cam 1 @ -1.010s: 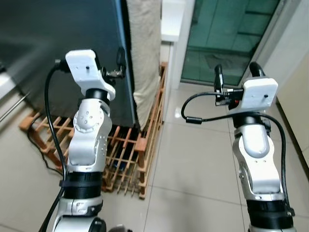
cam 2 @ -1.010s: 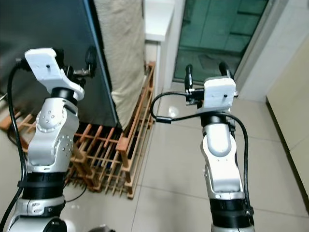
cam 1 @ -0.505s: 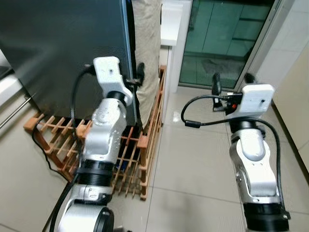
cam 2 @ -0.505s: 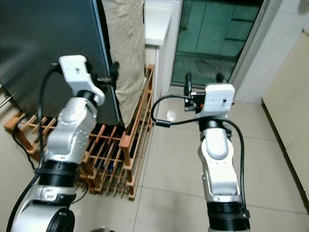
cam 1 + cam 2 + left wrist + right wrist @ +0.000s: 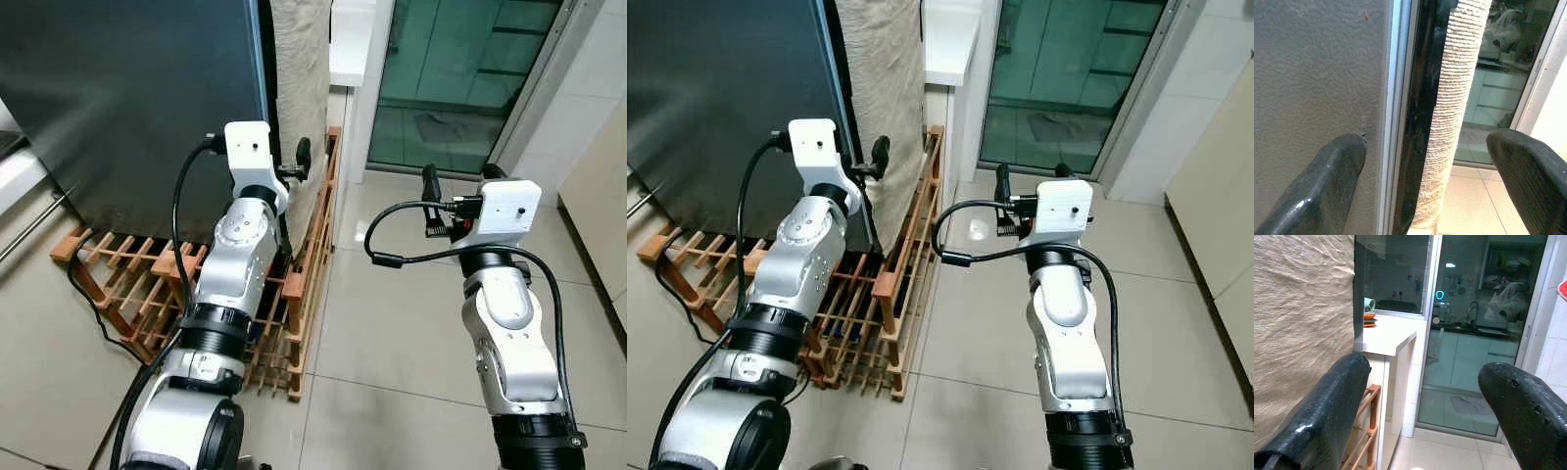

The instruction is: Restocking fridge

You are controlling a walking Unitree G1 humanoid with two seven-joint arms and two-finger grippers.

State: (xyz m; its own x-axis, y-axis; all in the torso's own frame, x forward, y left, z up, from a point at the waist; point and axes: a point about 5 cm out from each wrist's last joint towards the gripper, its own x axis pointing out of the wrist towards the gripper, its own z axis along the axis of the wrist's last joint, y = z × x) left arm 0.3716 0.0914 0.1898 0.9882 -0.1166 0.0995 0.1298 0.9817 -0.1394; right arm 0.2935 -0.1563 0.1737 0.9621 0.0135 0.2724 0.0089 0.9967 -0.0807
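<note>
No words, labels, brand names or numbers can be read on anything here (the nearest thing to a sign is a small glowing blue ring [image 5: 1440, 295] behind the glass door [image 5: 1469, 333], ahead of the right gripper [image 5: 1425, 396] between its spread fingers, and it carries no legible character). The dark fridge door [image 5: 1317, 73] just in front of the left gripper [image 5: 1425, 166] is plain, unmarked.

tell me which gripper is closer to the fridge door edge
Left. The left gripper is open right at the fridge door edge, one finger either side; the right gripper hangs open over the floor tiles, well apart.
</note>
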